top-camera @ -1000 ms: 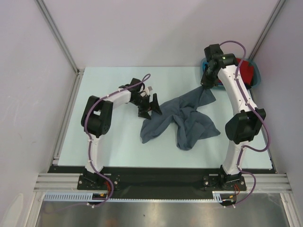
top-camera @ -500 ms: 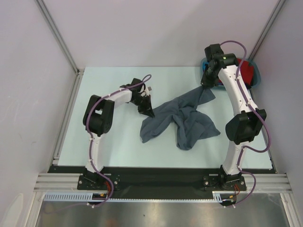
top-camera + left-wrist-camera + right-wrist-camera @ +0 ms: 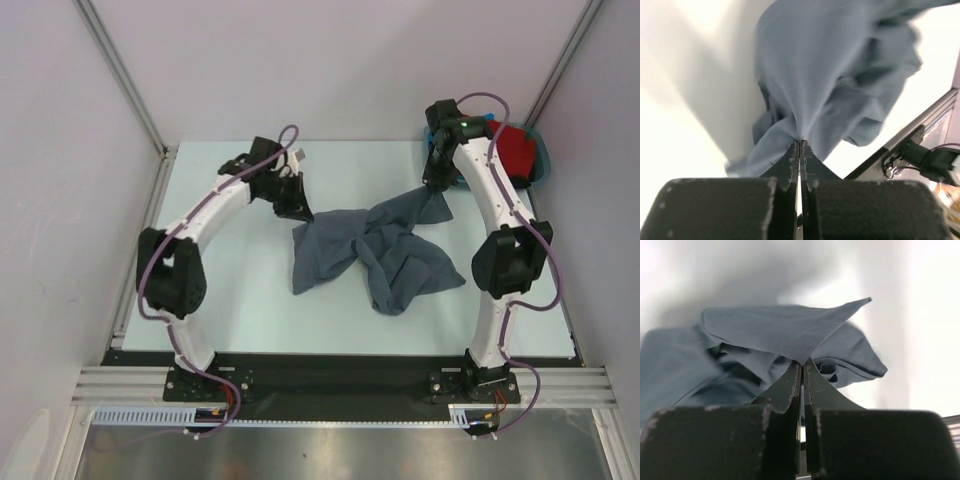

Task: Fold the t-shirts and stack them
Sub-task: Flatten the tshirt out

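Note:
A slate-grey t-shirt (image 3: pixel 385 255) lies crumpled in the middle of the table, stretched between both arms. My left gripper (image 3: pixel 296 214) is shut on the shirt's left corner; in the left wrist view the cloth (image 3: pixel 840 75) hangs from the pinched tips of that gripper (image 3: pixel 800 141). My right gripper (image 3: pixel 435 187) is shut on the shirt's far right corner, and the right wrist view shows the grey fabric (image 3: pixel 785 332) pulled up into its tips (image 3: pixel 802 362). A red t-shirt (image 3: pixel 515 150) sits bunched in a tub at the back right.
The teal tub (image 3: pixel 541 158) stands at the table's back right corner, close behind the right arm. Metal frame posts (image 3: pixel 120 70) rise at the back corners. A black rail (image 3: pixel 320 365) with both arm bases runs along the near edge.
My left gripper closed on the shirt's left corner, then moved toward the back of the table, lifting that corner. The right gripper kept its hold and shifted slightly.

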`<state>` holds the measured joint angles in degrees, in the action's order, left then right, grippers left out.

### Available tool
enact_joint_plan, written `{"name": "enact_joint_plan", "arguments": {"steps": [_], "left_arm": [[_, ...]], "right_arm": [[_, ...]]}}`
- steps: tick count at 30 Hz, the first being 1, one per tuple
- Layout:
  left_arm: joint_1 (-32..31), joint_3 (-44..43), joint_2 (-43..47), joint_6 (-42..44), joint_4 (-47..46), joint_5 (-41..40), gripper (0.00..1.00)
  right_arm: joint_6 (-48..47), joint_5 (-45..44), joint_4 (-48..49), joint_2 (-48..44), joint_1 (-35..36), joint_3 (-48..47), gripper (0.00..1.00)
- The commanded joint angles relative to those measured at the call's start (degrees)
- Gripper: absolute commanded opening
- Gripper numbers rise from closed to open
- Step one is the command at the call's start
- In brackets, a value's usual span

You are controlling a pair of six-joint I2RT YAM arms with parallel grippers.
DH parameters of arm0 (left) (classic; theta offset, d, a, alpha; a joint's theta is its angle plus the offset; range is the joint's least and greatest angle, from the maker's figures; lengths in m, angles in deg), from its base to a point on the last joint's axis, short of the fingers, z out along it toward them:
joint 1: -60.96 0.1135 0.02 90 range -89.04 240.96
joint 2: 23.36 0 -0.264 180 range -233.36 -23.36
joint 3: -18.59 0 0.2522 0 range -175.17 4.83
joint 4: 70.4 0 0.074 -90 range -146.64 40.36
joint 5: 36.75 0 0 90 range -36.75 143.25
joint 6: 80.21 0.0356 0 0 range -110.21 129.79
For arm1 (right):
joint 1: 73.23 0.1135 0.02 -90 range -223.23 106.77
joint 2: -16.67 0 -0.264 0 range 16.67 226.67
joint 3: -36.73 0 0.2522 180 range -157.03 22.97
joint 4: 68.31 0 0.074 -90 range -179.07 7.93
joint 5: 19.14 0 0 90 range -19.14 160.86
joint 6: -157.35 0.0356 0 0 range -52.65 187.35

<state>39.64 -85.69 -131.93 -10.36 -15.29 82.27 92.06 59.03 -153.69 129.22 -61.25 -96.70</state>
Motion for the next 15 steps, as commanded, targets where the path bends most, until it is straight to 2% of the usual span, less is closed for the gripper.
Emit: {"name": "enact_joint_plan", "arguments": {"steps": [1,10,11,12,14,15], "left_arm": [[2.77,-2.29,8.81,2.03,4.00,-2.29,0.00],[13.67,-1.15,20.23,3.62,10.42,-6.60,0.00],[15.24,-0.89,20.59,4.14,10.60,-7.56,0.00],[15.95,-0.89,20.94,4.15,10.69,-8.27,0.00],[17.71,-1.06,21.30,5.11,10.60,-8.71,0.00],[18.24,-1.58,21.04,5.29,11.04,-8.80,0.00]], "right_arm": [[-0.89,-3.19,1.48,4.67,-0.39,-1.96,0.00],[-1.77,-3.55,0.86,15.94,-0.39,-11.53,0.02],[-1.68,-3.11,0.43,17.51,-0.39,-12.15,0.07],[-1.51,-2.84,0.34,18.13,-0.56,-12.85,0.17],[-1.68,-2.84,0.77,19.10,-0.74,-13.56,0.21],[-1.68,-2.76,0.60,19.80,-0.83,-13.91,0.50]]}}
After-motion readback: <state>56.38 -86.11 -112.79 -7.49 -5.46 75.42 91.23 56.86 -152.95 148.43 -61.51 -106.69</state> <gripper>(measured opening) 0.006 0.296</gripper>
